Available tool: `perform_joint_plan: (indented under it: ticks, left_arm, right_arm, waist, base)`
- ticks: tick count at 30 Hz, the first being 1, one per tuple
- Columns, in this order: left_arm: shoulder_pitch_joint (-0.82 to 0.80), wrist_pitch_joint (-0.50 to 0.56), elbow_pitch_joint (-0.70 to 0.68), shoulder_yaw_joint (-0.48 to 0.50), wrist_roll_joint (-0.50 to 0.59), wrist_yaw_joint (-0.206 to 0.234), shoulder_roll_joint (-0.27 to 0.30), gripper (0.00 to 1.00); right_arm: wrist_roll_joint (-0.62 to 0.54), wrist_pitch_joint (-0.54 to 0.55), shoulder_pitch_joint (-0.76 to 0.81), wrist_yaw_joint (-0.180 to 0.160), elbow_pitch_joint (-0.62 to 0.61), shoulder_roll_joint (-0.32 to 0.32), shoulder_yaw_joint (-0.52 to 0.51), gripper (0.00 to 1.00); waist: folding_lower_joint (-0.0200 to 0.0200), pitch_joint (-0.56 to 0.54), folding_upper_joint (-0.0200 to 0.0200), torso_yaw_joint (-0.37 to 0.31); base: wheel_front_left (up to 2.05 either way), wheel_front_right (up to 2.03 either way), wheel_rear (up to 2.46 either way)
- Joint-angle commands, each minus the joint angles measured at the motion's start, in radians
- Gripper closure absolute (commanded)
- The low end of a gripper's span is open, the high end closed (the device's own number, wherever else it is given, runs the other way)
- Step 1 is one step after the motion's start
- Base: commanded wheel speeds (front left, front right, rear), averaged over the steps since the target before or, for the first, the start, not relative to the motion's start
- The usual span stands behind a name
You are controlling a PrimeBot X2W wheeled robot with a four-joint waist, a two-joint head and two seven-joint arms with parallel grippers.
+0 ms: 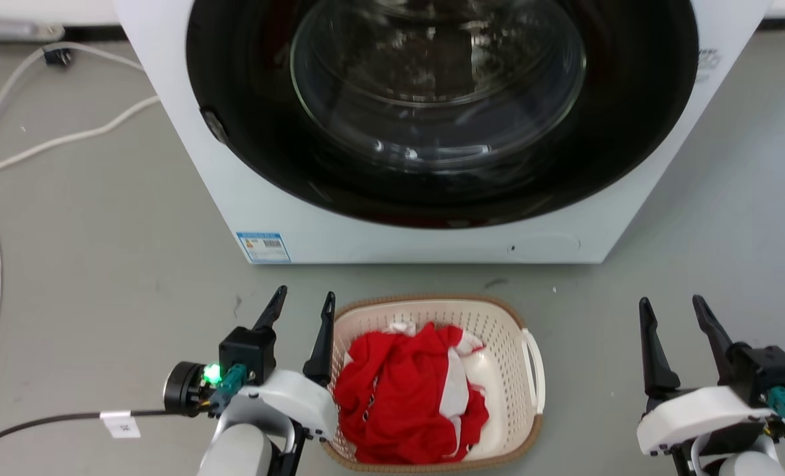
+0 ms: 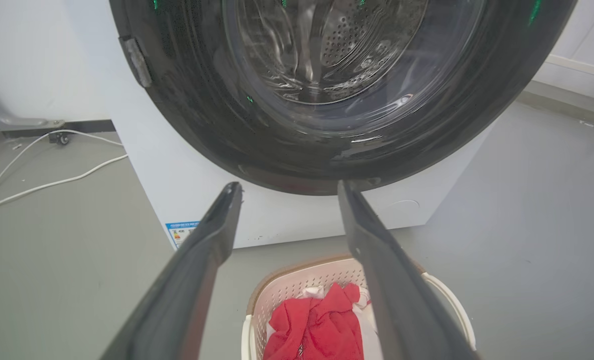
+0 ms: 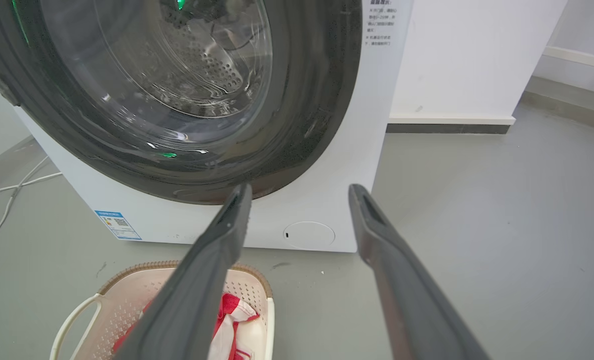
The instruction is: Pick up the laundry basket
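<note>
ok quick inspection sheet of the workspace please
surface: grey floor, few small marks.
job's things: laundry basket on the floor before the washing machine, holding red and white clothes.
clutter: nothing seen.
grippers: left gripper open, by the basket's left edge, contact unclear; right gripper open, well apart from it.
cables: white cables on the floor at left; black cable near the left gripper.
surroundings: washing machine door shut; white wall behind.

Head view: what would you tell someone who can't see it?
A cream laundry basket of red and white clothes sits before a white washing machine. The left end effector is open beside it; the right end effector, also open, is farther off.
</note>
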Motion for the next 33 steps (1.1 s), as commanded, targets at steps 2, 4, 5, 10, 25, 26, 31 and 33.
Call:
perform_joint_plan:
  ticks: [2,4,5,10,25,26,31,33]
  left_arm:
    - [-0.042,-0.003,0.043,0.009,-0.002,-0.005,0.002,0.0]
    - [-0.073,-0.003,0.086,0.014,-0.004,-0.009,0.002,0.0]
    - [-0.088,-0.003,0.104,0.018,-0.004,-0.011,0.002,0.0]
    - [-0.154,-0.003,0.203,0.035,-0.008,-0.018,0.003,0.0]
    - [-0.382,-0.003,0.498,0.068,-0.03,-0.05,0.048,0.0]
    - [-0.398,-0.003,0.519,0.07,-0.034,-0.051,0.053,0.0]
    - [-0.482,-0.001,0.624,0.072,-0.048,-0.06,0.074,0.0]
    - [-0.509,0.004,0.668,0.07,-0.054,-0.064,0.082,0.0]
  right_arm:
    - [-0.005,-0.006,-0.038,0.0,0.025,0.002,-0.003,0.0]
    - [-0.003,-0.012,-0.064,0.0,0.051,0.002,-0.004,0.0]
    - [-0.002,-0.015,-0.077,0.0,0.066,0.002,-0.004,0.0]
    - [0.007,-0.03,-0.147,0.0,0.155,0.002,0.007,0.0]
    - [0.059,-0.066,-0.417,0.0,0.456,0.002,0.127,0.0]
    - [0.063,-0.066,-0.435,0.0,0.478,0.002,0.139,0.0]
    - [0.11,-0.068,-0.535,0.0,0.602,0.002,0.194,0.0]
    - [0.128,-0.064,-0.568,0.0,0.656,0.002,0.222,0.0]
  waist:
    - [0.0,0.079,0.0,-0.012]
    - [0.0,0.119,0.0,-0.014]
    - [0.0,0.139,0.0,-0.016]
    - [0.0,0.239,0.0,-0.021]
    - [0.0,0.517,0.0,-0.054]
    - [0.0,0.531,0.0,-0.057]
    - [0.0,0.582,0.0,-0.07]
    - [0.0,0.595,0.0,-0.074]
  base:
    - [0.0,0.0,0.0]
    - [0.0,0.0,0.0]
    - [0.0,0.0,0.0]
    - [0.0,0.0,0.0]
    - [0.0,0.0,0.0]
    - [0.0,0.0,0.0]
    - [0.0,0.0,0.0]
    - [0.0,0.0,0.0]
